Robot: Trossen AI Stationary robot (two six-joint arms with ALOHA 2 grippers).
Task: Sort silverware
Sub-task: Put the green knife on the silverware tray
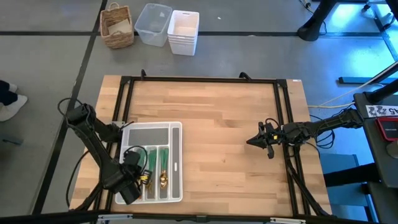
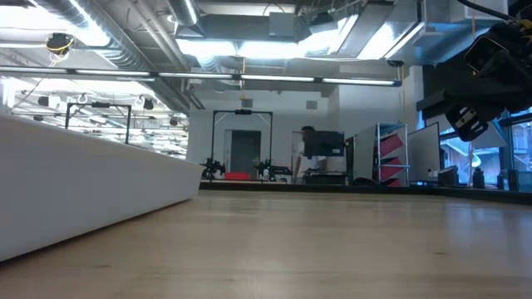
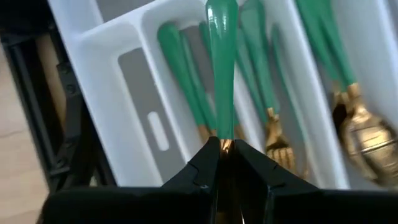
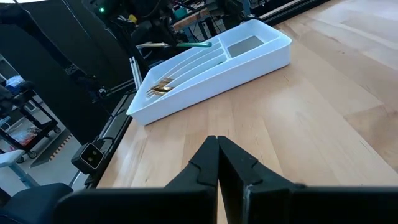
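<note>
The left gripper (image 3: 225, 163), at the tray's (image 1: 176, 134) near end, is clamped on one piece of silverware (image 3: 222, 50), pinching it at the neck where the gold head meets the green handle, so the handle sticks out over the compartments. That neck looks like the right place to hold: the piece is slim, stiff and probably light, but the glossy handle and polished head seem slippery, and a grip nearer either end would likely let it swing or slide. Below it, the left wrist view shows the rest lying lengthwise in the tray's long slots: about four or five green handles overlapping in the two neighbouring slots under the held piece, with at least one fork (image 3: 278, 144) showing among them, and two or so handles with a round gold spoon head (image 3: 365, 138) in the next slot. An exact count is not possible because the handles hide each other. No silverware shows on the bare table (image 1: 224, 149). Well apart, across the table, the right gripper (image 1: 254, 142) waits, its fingers pressed together on nothing.
</note>
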